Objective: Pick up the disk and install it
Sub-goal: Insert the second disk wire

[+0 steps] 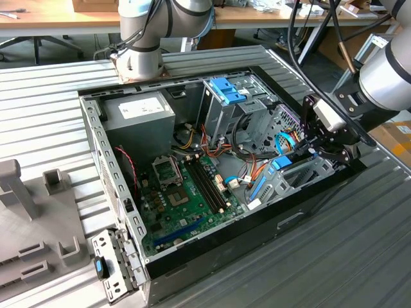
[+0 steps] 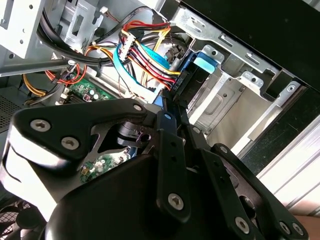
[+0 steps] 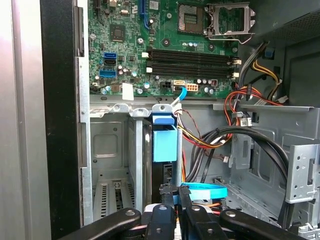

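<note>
The disk (image 3: 164,144) stands on edge in a silver drive bay (image 3: 107,150) at the front corner of the open computer case (image 1: 96,147). Its black body sits between bright blue rails, with a blue end tab (image 3: 162,120) toward the motherboard. In the exterior view the disk (image 1: 282,162) is at the case's right end. My gripper (image 3: 175,192) is at the disk's near end, its black fingers (image 3: 166,200) pinched close on the blue edge. In the second wrist view the gripper (image 2: 167,107) meets the disk (image 2: 192,75) just below the blue tab (image 2: 205,62).
A green motherboard (image 1: 186,186) covers the case floor, beside a grey power supply (image 1: 138,112). A tall silver cage with a blue clip (image 1: 226,90) stands at the back. Coloured cables (image 3: 200,140) crowd the space beside the bay. A loose metal bracket (image 1: 112,266) and grey fixture (image 1: 32,212) lie at the exterior view's left.
</note>
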Robot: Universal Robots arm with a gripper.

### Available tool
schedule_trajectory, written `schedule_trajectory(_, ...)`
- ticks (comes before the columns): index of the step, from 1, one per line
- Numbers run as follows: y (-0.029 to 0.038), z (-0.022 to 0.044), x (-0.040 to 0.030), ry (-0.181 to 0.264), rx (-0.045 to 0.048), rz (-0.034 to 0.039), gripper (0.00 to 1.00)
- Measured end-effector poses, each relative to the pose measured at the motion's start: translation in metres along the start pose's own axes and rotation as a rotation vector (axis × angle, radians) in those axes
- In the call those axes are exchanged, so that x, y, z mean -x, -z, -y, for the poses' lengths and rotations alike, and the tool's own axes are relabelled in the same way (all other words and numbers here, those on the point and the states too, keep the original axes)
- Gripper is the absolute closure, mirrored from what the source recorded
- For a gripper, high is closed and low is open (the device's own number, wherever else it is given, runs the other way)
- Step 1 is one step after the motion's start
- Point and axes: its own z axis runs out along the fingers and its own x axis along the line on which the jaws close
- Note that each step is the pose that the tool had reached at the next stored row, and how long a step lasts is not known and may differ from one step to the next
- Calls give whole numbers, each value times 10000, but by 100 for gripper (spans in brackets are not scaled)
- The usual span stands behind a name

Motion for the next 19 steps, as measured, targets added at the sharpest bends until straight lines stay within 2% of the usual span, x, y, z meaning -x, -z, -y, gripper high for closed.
schedule_trajectory(19,-53,-10,-15,20,5,4,84)
